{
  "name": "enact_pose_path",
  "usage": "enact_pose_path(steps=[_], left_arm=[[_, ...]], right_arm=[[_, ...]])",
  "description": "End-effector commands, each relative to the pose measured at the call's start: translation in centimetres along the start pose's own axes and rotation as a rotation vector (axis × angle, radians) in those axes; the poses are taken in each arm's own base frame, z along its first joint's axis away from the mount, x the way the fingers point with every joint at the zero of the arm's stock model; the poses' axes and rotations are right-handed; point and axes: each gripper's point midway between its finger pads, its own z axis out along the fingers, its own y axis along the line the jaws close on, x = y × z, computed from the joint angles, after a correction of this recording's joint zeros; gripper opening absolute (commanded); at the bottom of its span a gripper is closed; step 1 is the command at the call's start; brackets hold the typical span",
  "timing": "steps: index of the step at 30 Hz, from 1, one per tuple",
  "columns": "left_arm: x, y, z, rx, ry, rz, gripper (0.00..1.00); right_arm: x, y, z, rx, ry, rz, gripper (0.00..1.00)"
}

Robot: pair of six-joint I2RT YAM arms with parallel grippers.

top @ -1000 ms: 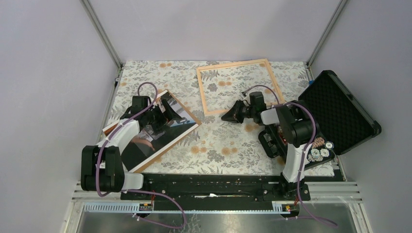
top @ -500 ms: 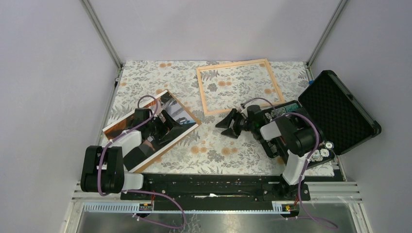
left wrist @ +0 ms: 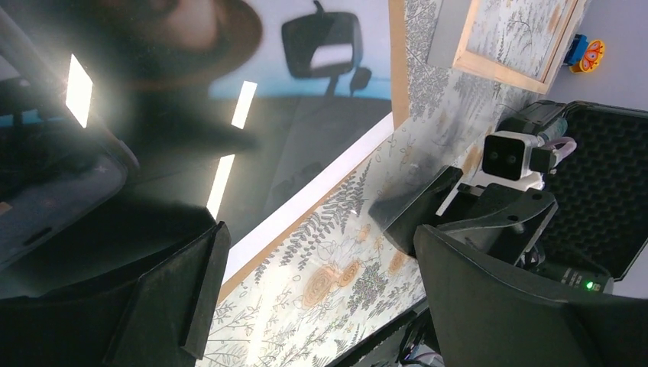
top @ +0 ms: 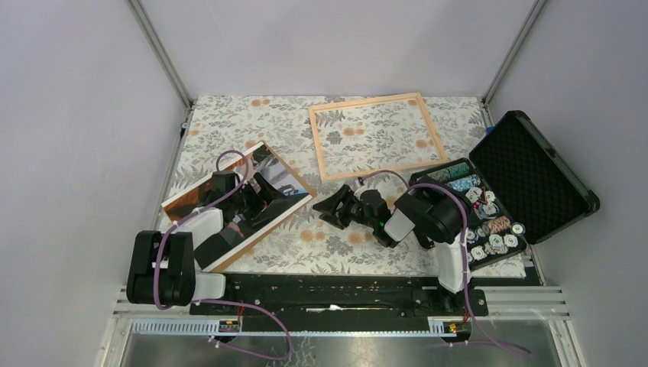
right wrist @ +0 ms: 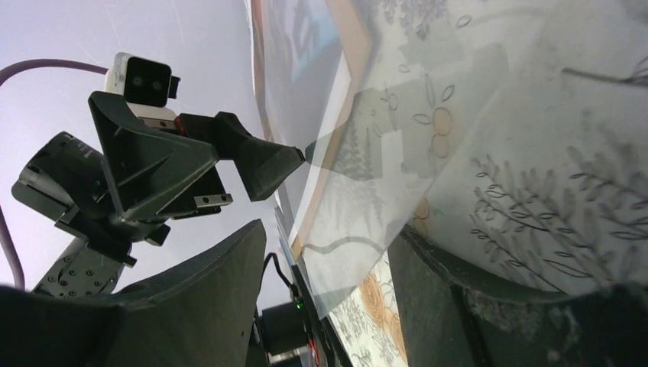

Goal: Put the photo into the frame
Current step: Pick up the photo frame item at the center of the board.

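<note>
Comparing with a second ago, the big change is the right arm: it has swung away from the frame's near rail and come down and left. It now sits low over the surface (top: 344, 246), just right of the photo's right corner. The right fingers (right wrist: 183, 306) were pinched together back then; now they're clearly apart, with the corner of a clear sheet showing in the gap over the patterned cloth. The left arm has slid a little nearer along the photo.

With the right arm out of the way you can finally see into the black case (top: 535, 176) on the right. It lies open, its foam-lined lid flat to the far right. The tray half holds rows of small round discs (top: 489, 227) in blue, white, red and brown, chips by the look of them.

The left fingers (left wrist: 497, 306) are spread as wide as they go. One hangs over the glossy print and the other is over it too. I can't tell if either is actually touching it, and nothing is gripped.

The photo (top: 293, 191) lies picture side up on the left of the surface, turned at an angle. The frame (top: 317, 144) lies flat toward the far side, well apart from the photo, with only cloth showing inside its rails.
</note>
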Motion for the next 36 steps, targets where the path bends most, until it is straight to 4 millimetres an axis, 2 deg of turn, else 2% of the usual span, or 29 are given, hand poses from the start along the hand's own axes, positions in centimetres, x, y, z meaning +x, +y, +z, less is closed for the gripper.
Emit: enact_pose_path(steps=[1,5,9,12,14,18,23,29,34,36], left_arm=[[-0.1,-0.9,-0.5,0.048,-0.019,0.033,0.99],[-0.3,-1.3,-0.8,0.058,-0.025,0.057,0.99],[-0.7,-1.8,-1.2,0.064,-0.053,0.093,0.99],[-0.9,-3.2,-1.8,0.100,-0.067,0.128,0.99],[-1.2,-4.5,-2.3,0.123,-0.079,0.157,0.99],[-2.3,-7.7,-4.0,0.158,-0.125,0.228,0.99],[-3.9,-12.5,-6.7,0.221,-0.215,0.337,0.99],[-6.7,-17.2,-8.6,0.293,-0.312,0.396,0.99],[-8.5,-21.3,-10.7,0.379,-0.386,0.412,0.99],[-9.2,-22.6,-11.6,0.403,-0.420,0.415,0.99]], right_arm=[[0.3,0.9,1.4,-0.061,-0.125,0.004,0.66],[1.2,1.1,2.7,-0.122,-0.137,0.042,0.66],[0.5,0.3,3.2,-0.118,-0.177,0.031,0.64],[0.4,-0.3,3.5,-0.102,-0.183,0.014,0.56],[0.5,-0.3,3.8,-0.098,-0.175,0.010,0.49],[0.2,-0.1,3.7,-0.100,-0.195,-0.002,0.44],[-0.4,1.6,4.3,-0.139,-0.214,-0.040,0.39],[-0.9,3.8,4.6,-0.174,-0.221,-0.116,0.16],[-1.4,5.7,3.8,-0.157,-0.205,-0.253,0.00],[-2.2,6.4,3.2,-0.125,-0.214,-0.319,0.00]])
